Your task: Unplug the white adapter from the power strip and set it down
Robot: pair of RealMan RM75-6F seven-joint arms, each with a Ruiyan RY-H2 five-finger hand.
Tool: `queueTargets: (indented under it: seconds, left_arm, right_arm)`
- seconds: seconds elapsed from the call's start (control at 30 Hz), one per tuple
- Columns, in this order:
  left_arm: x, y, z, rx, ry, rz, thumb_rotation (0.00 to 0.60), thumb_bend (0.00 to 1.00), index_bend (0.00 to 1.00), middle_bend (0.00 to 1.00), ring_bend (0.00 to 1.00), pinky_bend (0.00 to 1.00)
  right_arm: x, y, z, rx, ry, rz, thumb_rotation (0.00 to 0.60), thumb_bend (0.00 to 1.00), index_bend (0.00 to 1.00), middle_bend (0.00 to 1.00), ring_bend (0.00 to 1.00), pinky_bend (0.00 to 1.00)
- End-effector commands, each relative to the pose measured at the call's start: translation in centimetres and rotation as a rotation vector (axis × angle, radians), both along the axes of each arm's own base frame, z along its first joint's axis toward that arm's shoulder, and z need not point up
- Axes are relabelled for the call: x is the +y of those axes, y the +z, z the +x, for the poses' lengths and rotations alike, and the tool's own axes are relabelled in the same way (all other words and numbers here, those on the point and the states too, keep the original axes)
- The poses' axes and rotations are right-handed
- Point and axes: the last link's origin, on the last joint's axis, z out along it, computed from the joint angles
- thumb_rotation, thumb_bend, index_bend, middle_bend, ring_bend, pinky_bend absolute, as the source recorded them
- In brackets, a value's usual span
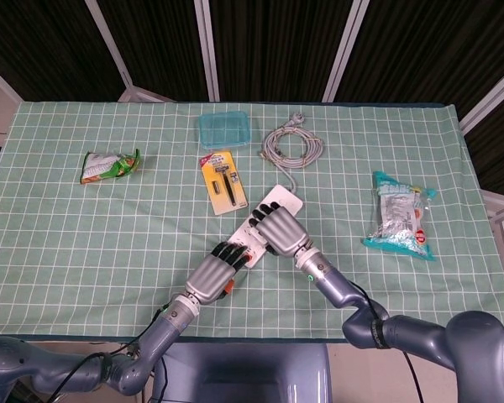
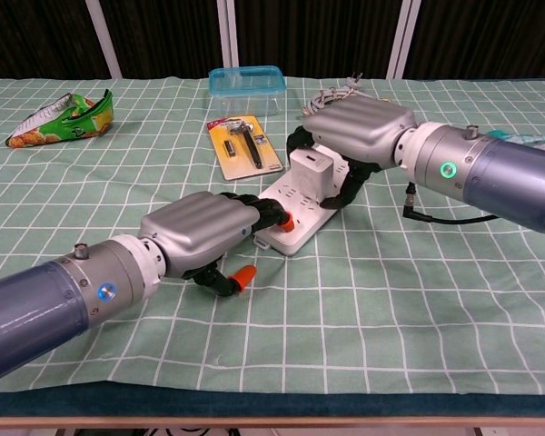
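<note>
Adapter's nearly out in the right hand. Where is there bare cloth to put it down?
Bare cloth lies right of the power strip, between it and the sealed packet, nearest the right hand holding the white adapter. More room lies left, below the snack bag. It is crowded behind: razor card, blue container, coiled cable.

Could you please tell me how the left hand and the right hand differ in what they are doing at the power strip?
The left hand presses the power strip at its near end; the right hand grips the white adapter above the strip's middle. The left sits lower, the right higher. Both are grey with dark fingers.
</note>
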Motion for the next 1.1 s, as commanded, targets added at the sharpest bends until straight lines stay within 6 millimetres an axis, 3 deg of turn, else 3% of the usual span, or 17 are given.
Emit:
queueTargets:
  seconds: [0.03, 0.33, 0.6, 0.77, 0.97, 1.03, 1.1]
  left_arm:
    - [0.0, 0.1, 0.1, -0.003, -0.001, 0.005, 0.6, 0.48, 0.19, 0.16, 0.08, 0.16]
    - [0.9, 1.4, 1.3, -0.069, -0.002, 0.06, 0.6, 0.48, 0.19, 0.15, 0.08, 0.16]
    - [3.2, 5.7, 3.5, -0.206, -0.01, 0.186, 0.6, 0.48, 0.19, 0.15, 0.08, 0.16]
    - [4.1, 9.1, 3.6, -0.244, -0.037, 0.258, 0.6, 0.47, 0.19, 0.15, 0.08, 0.16]
    - [4.0, 13.5, 1.7, -0.249, -0.043, 0.337, 0.6, 0.43, 0.19, 0.15, 0.08, 0.16]
    - [3.7, 14.7, 0.7, -0.247, -0.03, 0.352, 0.6, 0.39, 0.19, 0.15, 0.08, 0.16]
    - [3.3, 15.6, -0.4, -0.246, -0.013, 0.362, 0.6, 0.36, 0.19, 0.15, 0.08, 0.16]
  right_arm:
    - [-0.1, 0.6, 0.1, 0.001, 0.008, -0.019, 0.6, 0.55, 0.72, 0.33, 0.27, 0.34]
    - [-0.4, 3.8, 1.2, -0.03, 0.038, -0.101, 0.6, 0.55, 0.72, 0.33, 0.27, 0.34]
    - [0.0, 7.7, 0.9, -0.06, 0.027, -0.202, 0.6, 0.55, 0.72, 0.33, 0.27, 0.34]
    - [0.2, 9.9, -1.3, -0.025, -0.036, -0.252, 0.6, 0.55, 0.69, 0.33, 0.27, 0.34]
    - [1.1, 11.4, -5.7, 0.066, -0.16, -0.285, 0.6, 0.55, 0.55, 0.27, 0.22, 0.29]
    - [1.5, 11.6, -7.2, 0.08, -0.224, -0.286, 0.6, 0.54, 0.47, 0.23, 0.18, 0.24]
    - [2.0, 11.6, -8.8, 0.107, -0.281, -0.29, 0.6, 0.51, 0.31, 0.15, 0.12, 0.2]
